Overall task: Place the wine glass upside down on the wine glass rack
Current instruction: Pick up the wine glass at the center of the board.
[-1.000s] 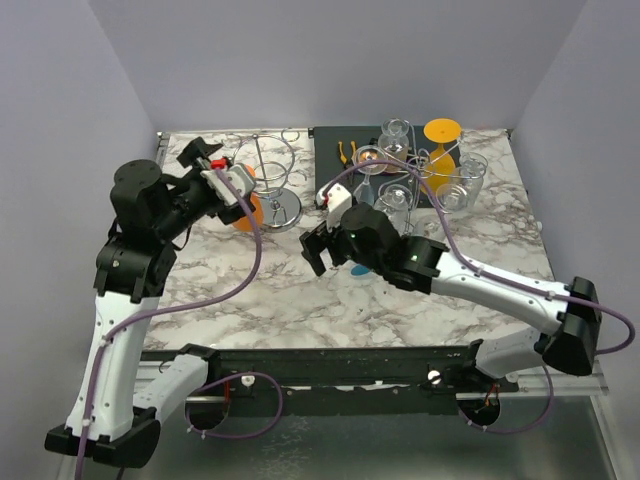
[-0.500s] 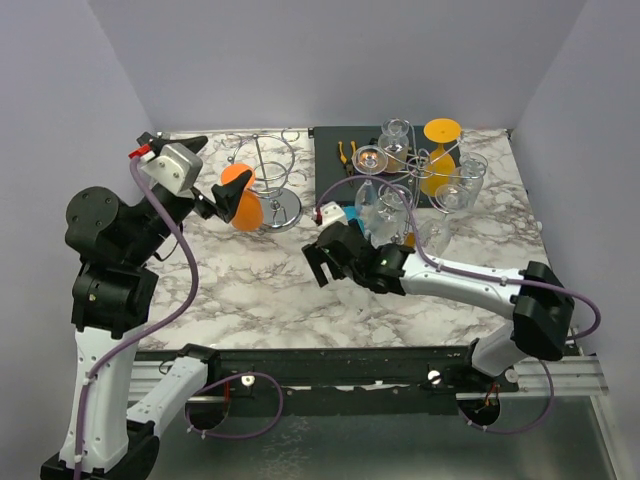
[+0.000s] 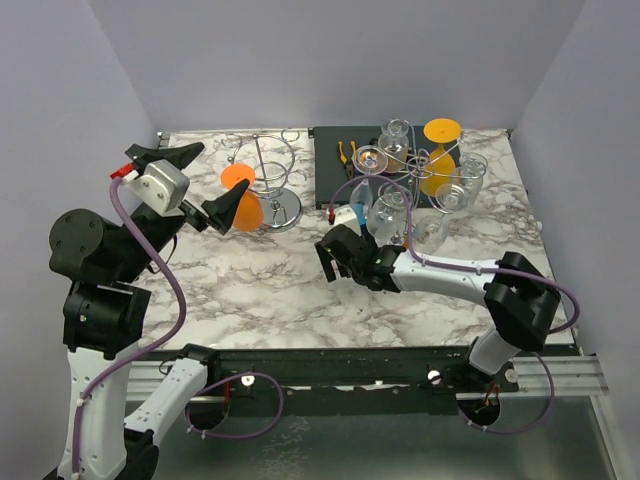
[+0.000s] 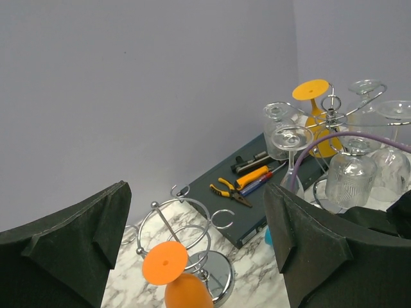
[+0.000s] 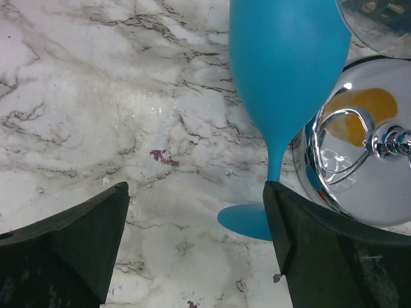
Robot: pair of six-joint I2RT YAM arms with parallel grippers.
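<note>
The right hand [image 5: 194, 192] is seen spread and empty before the blue wine glass [image 5: 282, 64] lying on its side on the marble counter [image 5: 96, 96]. A skewed pinch could push it into the crowded chrome rack [image 5: 379, 192]. Farther off, the left hand [image 3: 205, 180] is spread too, near an inverted orange glass [image 3: 248, 212].

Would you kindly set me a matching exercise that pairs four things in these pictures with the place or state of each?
Things:
1. blue glass
2. pliers
3. orange glass nearest the left arm
4. left tool

Places or states:
A. lying on the dark mat
B. open, gripping nothing
C. lying on its side on the marble
D. upside down, foot on top

Pairs: 1-C, 2-A, 3-D, 4-B.
</note>
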